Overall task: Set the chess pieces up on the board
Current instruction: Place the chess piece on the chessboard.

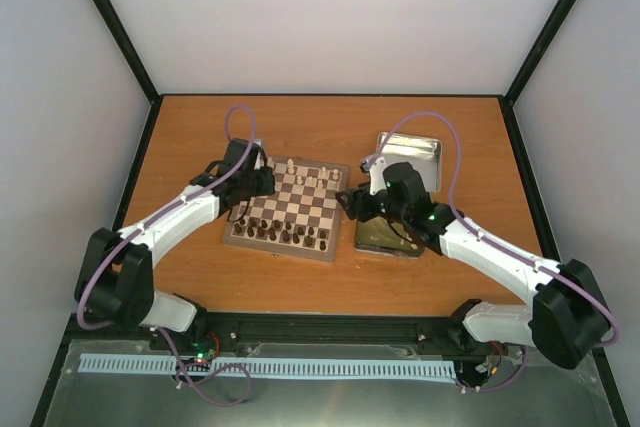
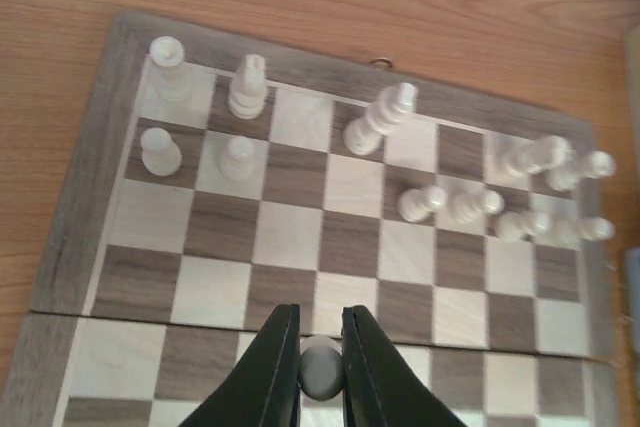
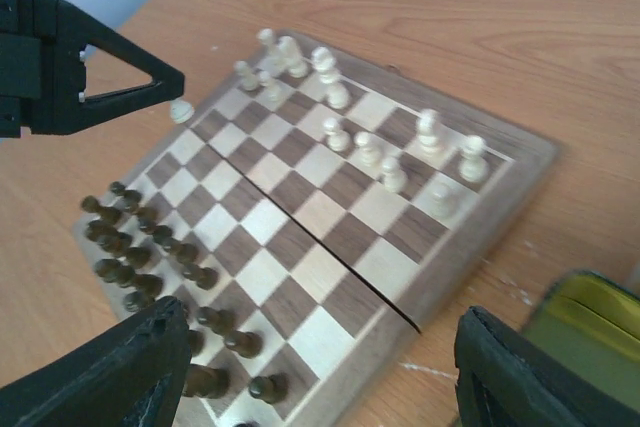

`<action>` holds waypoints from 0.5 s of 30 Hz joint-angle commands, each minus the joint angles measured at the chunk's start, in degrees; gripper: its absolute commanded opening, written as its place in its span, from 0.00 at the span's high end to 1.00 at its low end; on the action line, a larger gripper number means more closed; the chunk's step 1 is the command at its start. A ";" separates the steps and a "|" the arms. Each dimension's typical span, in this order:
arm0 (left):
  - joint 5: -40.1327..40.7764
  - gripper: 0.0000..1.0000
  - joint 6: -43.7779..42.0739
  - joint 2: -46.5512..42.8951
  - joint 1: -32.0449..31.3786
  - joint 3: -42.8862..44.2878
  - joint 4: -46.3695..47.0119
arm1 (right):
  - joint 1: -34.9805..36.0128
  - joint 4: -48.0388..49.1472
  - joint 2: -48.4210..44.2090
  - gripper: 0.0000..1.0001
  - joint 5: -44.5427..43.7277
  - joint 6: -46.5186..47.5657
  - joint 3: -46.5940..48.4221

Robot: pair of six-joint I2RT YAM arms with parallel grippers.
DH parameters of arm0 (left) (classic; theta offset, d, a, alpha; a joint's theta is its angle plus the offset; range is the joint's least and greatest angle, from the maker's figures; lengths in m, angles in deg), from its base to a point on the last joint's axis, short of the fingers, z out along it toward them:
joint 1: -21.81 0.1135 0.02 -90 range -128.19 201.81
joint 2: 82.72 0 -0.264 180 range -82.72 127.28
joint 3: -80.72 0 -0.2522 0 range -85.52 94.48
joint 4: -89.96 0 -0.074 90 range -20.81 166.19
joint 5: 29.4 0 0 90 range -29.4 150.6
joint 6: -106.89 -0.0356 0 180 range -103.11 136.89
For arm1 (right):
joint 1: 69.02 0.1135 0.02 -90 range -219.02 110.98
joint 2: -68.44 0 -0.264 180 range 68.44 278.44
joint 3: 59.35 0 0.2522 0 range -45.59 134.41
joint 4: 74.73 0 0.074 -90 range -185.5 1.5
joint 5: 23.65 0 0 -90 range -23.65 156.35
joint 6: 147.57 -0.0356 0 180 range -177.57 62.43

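The board (image 1: 300,209) lies mid-table. Cream-white chess pieces (image 1: 308,176) stand along its far rows, and dark brown pieces (image 1: 285,234) along its near rows. My left gripper (image 1: 256,183) hovers over the board's left side, shut on one small cream piece (image 2: 321,367) held between its fingers (image 2: 268,372). Several cream pieces (image 2: 245,87) show ahead of it, some leaning. In the right wrist view the left gripper (image 3: 176,92) holds that piece (image 3: 181,110) above the board (image 3: 330,277). My right gripper (image 3: 320,377) is wide open and empty over the board's right edge (image 1: 350,202).
A gold tin (image 1: 385,237) lies right of the board under the right arm and shows in the right wrist view (image 3: 590,317). A silver lid (image 1: 412,155) lies behind it. Dark pieces (image 3: 150,257) crowd the board's near rows. Black frame rails bound the table.
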 commanded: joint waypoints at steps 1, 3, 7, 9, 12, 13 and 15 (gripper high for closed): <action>9.29 0.98 0.83 4.29 -1.19 1.95 5.35 | -0.32 0.38 -3.85 0.27 -8.42 -2.89 -3.02; 9.99 0.99 0.13 5.68 -1.28 1.69 7.85 | -0.42 0.12 -4.79 0.27 -9.09 -3.02 -3.82; 4.43 0.99 -3.52 8.11 -1.36 -0.42 16.74 | -0.60 -0.42 -5.72 0.27 -9.37 -2.79 -4.67; 3.44 0.98 -3.80 9.56 -1.37 -0.91 18.88 | -0.60 0.00 -6.07 0.27 -8.50 -2.55 -5.33; 2.65 0.98 -4.53 11.75 -1.37 -0.37 21.41 | -0.60 0.47 -6.53 0.27 -8.31 -2.91 -6.11; 2.92 0.98 -4.85 12.50 -1.37 0.02 21.74 | -0.66 0.36 -6.57 0.27 -8.43 -2.96 -6.21; 4.20 0.98 -5.30 14.28 -1.37 1.24 21.22 | -0.68 0.01 -6.58 0.27 -8.73 -3.03 -6.24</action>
